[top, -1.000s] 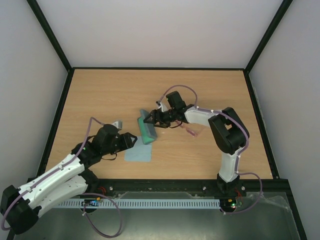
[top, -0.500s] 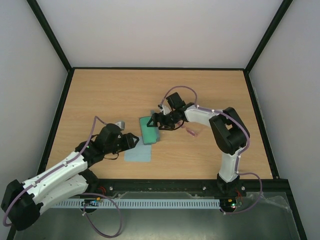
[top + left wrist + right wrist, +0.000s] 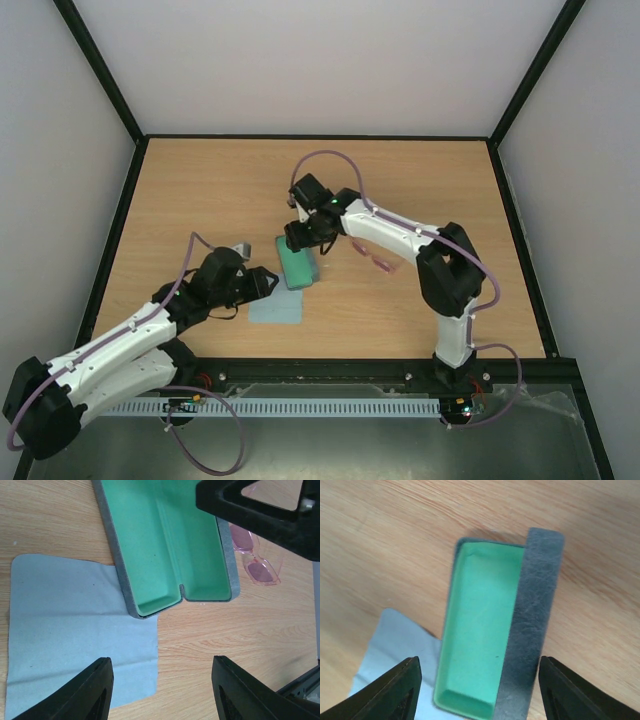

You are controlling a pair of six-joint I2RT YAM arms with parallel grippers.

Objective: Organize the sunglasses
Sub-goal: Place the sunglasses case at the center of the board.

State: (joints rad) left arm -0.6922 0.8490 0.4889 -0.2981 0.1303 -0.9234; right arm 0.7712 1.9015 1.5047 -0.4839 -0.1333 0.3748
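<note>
Right now, sunglasses (image 3: pixel 379 263): pink and see-through, lying flat on the bare tabletop (image 3: pixel 220 190) just to the right of the open case, with nothing gripping them. From above they sit under the right arm's forearm. In the left wrist view (image 3: pixel 256 555) only the two pinkish lenses show, and the rest is hidden behind the right arm's black end.
Case (image 3: pixel 296 262): grey-blue outside and green inside, open with nothing in it. The left wrist view (image 3: pixel 165 545) shows both green halves with the fold between them. In the right wrist view (image 3: pixel 482 635) one green tray shows, with a grey strip of the other half along its right side.
Cloth (image 3: pixel 277 308): pale blue-grey, spread flat on the near side of the case. One near corner of the case rests on its edge (image 3: pixel 65 630).
Right jaws: spread wide and holding nothing, directly over the case. The two dark fingers (image 3: pixel 402 690) stand on either side of it in the wrist view.
Right arm (image 3: pixel 400 230): reaches leftward across the middle of the tabletop.
Left jaws: spread apart and holding nothing, above the cloth's right part and the wood beside it. The fingers (image 3: pixel 95 695) point towards the case.
Left arm (image 3: pixel 130 345): stretches in from the near left corner.
</note>
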